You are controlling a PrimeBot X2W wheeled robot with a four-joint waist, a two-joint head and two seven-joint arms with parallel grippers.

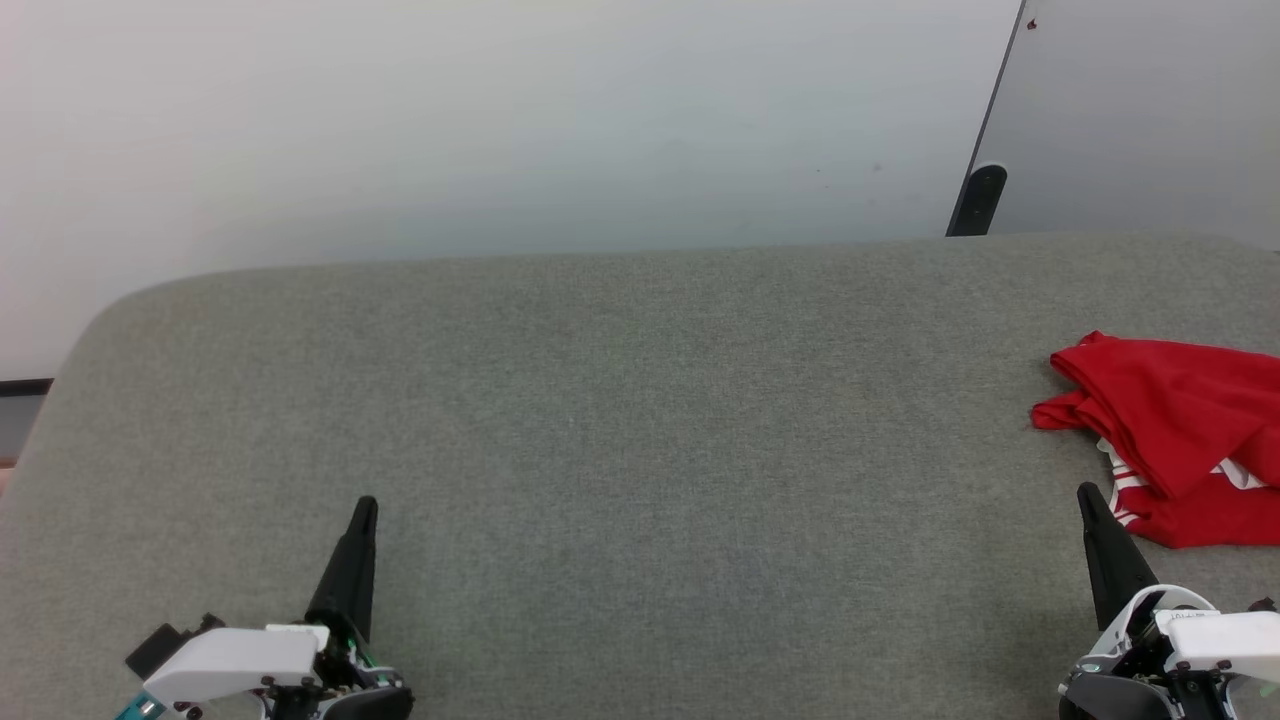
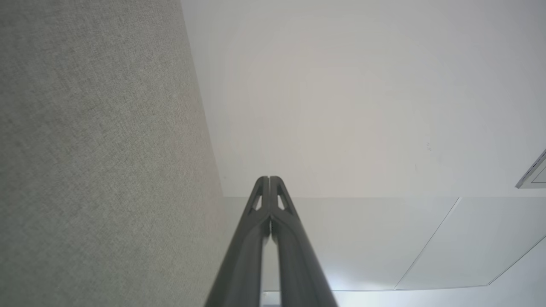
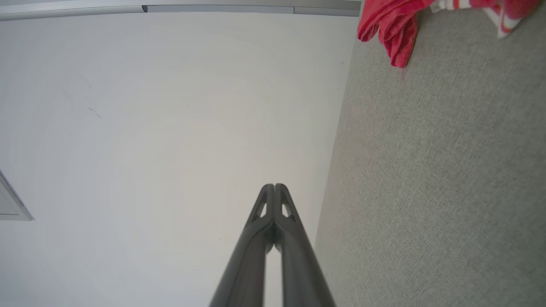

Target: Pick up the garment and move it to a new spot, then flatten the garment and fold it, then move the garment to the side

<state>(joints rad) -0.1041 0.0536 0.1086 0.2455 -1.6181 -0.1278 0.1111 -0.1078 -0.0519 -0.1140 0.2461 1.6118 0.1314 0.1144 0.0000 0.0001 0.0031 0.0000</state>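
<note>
The red garment [image 1: 1175, 435] lies crumpled at the right edge of the grey surface [image 1: 620, 400], with red-and-white striped trim showing at its lower left; its number is hidden. In the right wrist view the garment [image 3: 394, 25] sits at the top, far from the fingers. My right gripper [image 1: 1088, 495] is at the lower right, shut and holding nothing, its tip just left of the garment's near edge. At the lower left my left gripper [image 1: 365, 507] is shut and holding nothing, well away from the garment. Both wrist views show the fingers pressed together, the left gripper [image 2: 268, 179] and the right gripper [image 3: 274, 186].
The grey surface has a rounded far left corner and a far edge against a pale wall [image 1: 500, 120]. A dark post [image 1: 978, 200] stands behind the far edge at the right, beside a grey panel [image 1: 1150, 110].
</note>
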